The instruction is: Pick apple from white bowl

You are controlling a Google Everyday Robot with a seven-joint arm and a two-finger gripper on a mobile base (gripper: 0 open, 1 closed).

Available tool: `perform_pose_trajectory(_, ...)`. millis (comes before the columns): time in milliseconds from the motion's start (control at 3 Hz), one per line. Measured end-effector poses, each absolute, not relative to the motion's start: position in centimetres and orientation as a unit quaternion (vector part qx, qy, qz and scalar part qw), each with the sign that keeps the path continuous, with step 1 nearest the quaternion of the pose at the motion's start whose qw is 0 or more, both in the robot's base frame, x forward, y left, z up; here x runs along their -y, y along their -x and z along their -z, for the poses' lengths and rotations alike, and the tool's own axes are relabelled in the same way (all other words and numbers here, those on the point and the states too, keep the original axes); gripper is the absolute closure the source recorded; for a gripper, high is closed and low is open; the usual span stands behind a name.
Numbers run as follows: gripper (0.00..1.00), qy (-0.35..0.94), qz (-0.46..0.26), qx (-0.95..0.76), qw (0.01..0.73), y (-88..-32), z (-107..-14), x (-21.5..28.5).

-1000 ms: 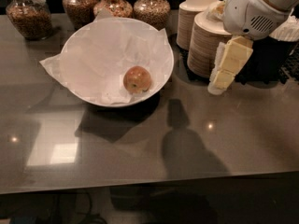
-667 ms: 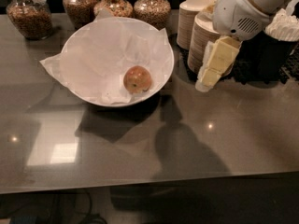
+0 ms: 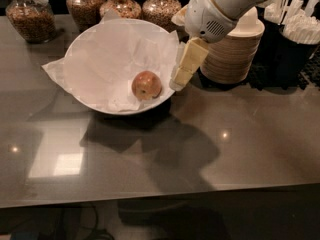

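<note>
One end effector (image 3: 177, 84) hangs, seemingly, at white bowl (image 3: 127, 110) rim beside apple (image 3: 146, 85).

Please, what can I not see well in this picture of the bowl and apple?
All in the camera view:
- Pincer, at the white bowl's right rim: contact with the rim unclear, it covers that spot.
- Apple: underside hidden in the paper liner.
- Glass jars: tops cut off by the upper edge.
- Stack of disposable bowls: left part hidden behind the arm.
</note>
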State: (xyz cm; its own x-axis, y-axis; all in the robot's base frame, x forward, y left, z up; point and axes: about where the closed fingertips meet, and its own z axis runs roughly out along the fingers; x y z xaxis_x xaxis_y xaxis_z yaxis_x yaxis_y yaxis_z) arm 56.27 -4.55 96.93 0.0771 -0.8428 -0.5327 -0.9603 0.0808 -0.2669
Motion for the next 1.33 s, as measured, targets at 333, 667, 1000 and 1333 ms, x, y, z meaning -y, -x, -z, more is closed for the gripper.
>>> perform_pose_trajectory(333,0.19,0.678,-0.121,-0.661,0.298,-57.2,-96.2,2.4)
perform_pose_trajectory(667,0.35,0.687,-0.136,-0.65,0.294,-57.7,-95.6,0.6)
perform_pose_trajectory(1000,0.32,0.698,-0.145,-0.642,0.283,-58.1,-94.6,-0.8)
perform_pose_trajectory(1333,0.23,0.707,-0.152,-0.638,0.265,-58.3,-93.0,-1.7)
